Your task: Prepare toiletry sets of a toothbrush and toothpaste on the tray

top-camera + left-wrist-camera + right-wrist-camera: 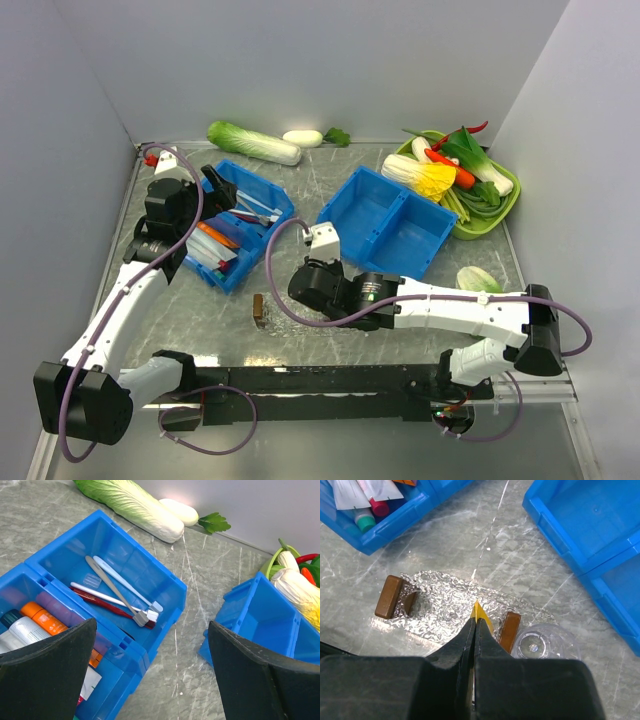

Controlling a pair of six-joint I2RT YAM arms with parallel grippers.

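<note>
1. The tray [440, 605], clear and bumpy, is seen lying flat on the table [330, 170] at near centre, nearer than the two blue bins. A brown handle block [389, 596] is fitted at each end.
2. The right gripper [476, 622] is held over the tray between the two blocks, with its fingers pressed together. A small yellow sliver [481, 614] is noted at the tips; what it is cannot be told.
3. A clear round piece [545, 644] is seen just beside the tray's right-hand block.
4. The toothbrush [114, 589], pale grey, is found in the far compartment of the left blue bin [155, 567], crossed with other toothbrushes [125, 582].
5. Tubes [42, 619] are packed in the same bin's near compartment.
6. The left gripper [152, 630] is held above this bin, its fingers spread wide apart.
7. A second blue bin [365, 205] with two compartments is noted right of centre.
8. A green tray [485, 230] of vegetables is seen at far right, and a napa cabbage [252, 142] lies along the far wall.
</note>
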